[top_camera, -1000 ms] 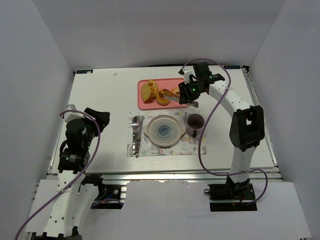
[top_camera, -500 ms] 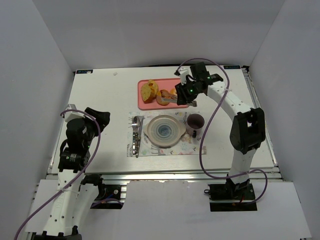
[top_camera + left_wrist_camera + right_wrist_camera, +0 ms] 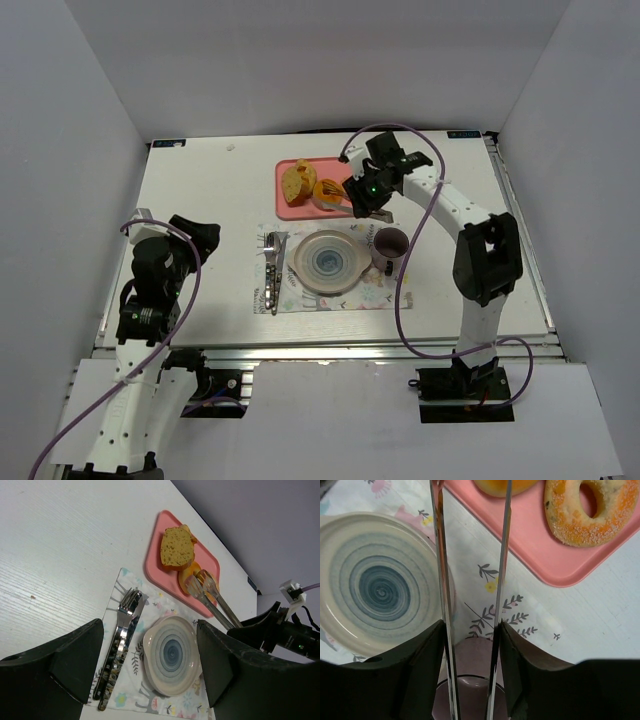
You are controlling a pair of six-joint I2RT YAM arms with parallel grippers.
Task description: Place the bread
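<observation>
Bread (image 3: 186, 579): lay on tray (image 3: 207, 560), twelve o'clock from plate (image 3: 147, 652). Held tongs (image 3: 217, 602) in right gripper (image 3: 470, 650), tips straddling bread; could not tell whether clenched. Likely needed squeezing evenly across the bun, lifting straight, then carrying toward six o'clock.

1. The top external camera is looking steeply down from above and behind the arm bases, far off, taking in the whole table (image 3: 200, 190).
2. The left wrist camera is peering from well back through the left claw (image 3: 150, 624), facing the plate (image 3: 171, 656) ahead and the pink tray (image 3: 153, 565) beyond.
3. The right wrist camera is sitting close, looking along the tongs (image 3: 440, 580) pinched in the right claw (image 3: 471, 625), with the plate left of the claw and the tray ahead.
4. All three views are sharing the plate, the tray and the floral placemat (image 3: 380, 296).
</observation>
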